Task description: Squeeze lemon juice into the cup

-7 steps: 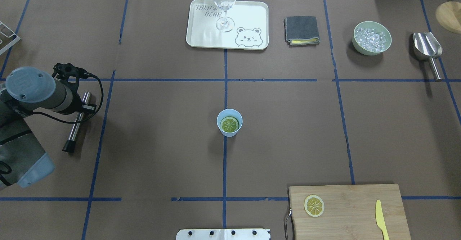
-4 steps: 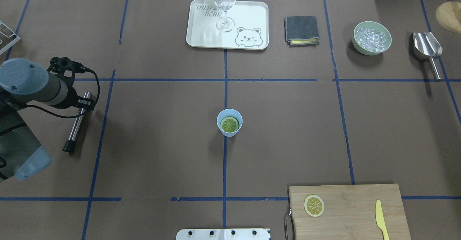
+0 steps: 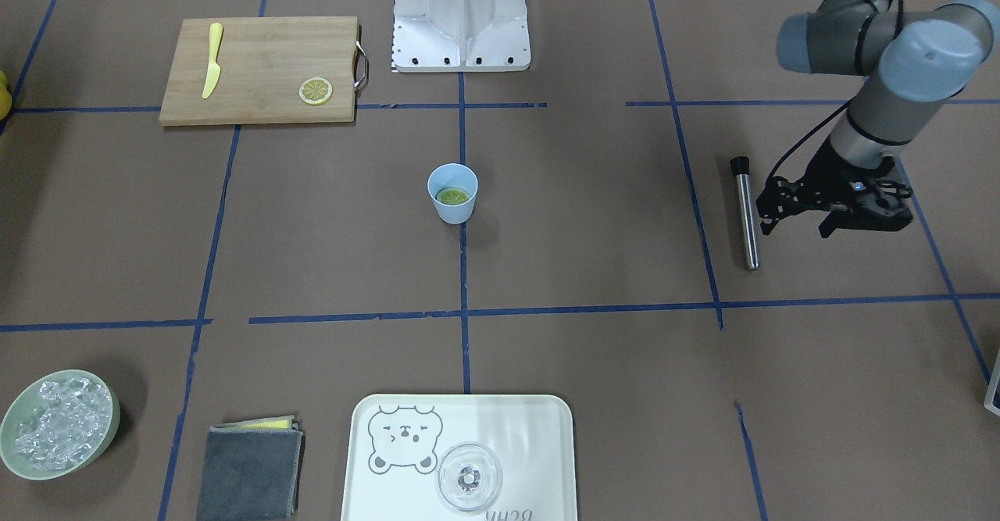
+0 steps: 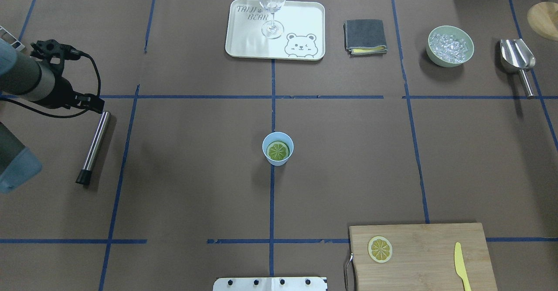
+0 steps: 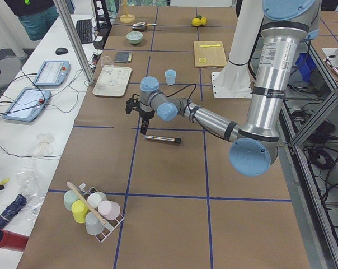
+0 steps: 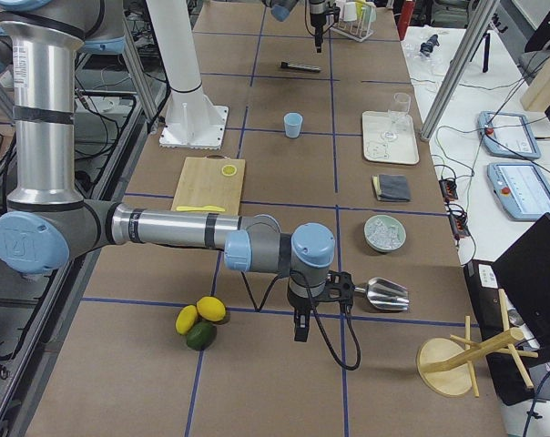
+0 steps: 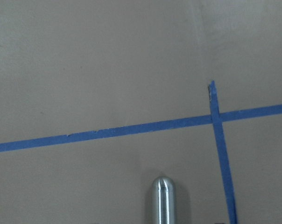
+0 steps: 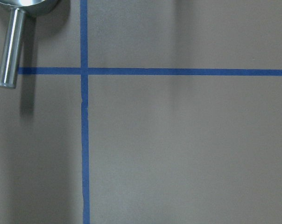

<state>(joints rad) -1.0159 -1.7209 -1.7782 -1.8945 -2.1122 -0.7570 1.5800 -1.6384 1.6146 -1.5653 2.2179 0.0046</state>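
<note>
1. The cup (image 4: 277, 148), a small light-blue tumbler, stands upright near the middle of the surface (image 4: 196, 151), on the blue tape line that runs down its centre.
2. The lemon (image 4: 277, 151), a round slice, lies flat inside the cup with its segment-patterned face up; in there it looks greenish.
3. The left gripper (image 3: 797, 220) hangs well apart from the cup, out toward the robot's left end of the surface. In the front-facing view its two dark fingers stand spread with nothing between them.
4. Just beside that gripper lies a steel rod (image 4: 93, 147) with a black cap on its near end. The left wrist view shows only the rod's rounded bare tip (image 7: 163, 200) below a crossing of tape lines.
5. The right gripper (image 6: 300, 332) shows only in the right side view, hanging over the surface near a metal scoop (image 6: 384, 293). Its fingers are wide open and it holds nothing.
6. A second lemon slice (image 4: 380, 249) lies on the wooden cutting board (image 4: 427, 243) close to the robot, apart from a slim yellow knife (image 4: 461, 265).
7. On the far side stand a bear-print tray (image 4: 305, 20) carrying a wine glass (image 4: 272, 7), a folded grey cloth (image 4: 365, 35) and a pale green bowl of ice (image 4: 450, 46).
</note>
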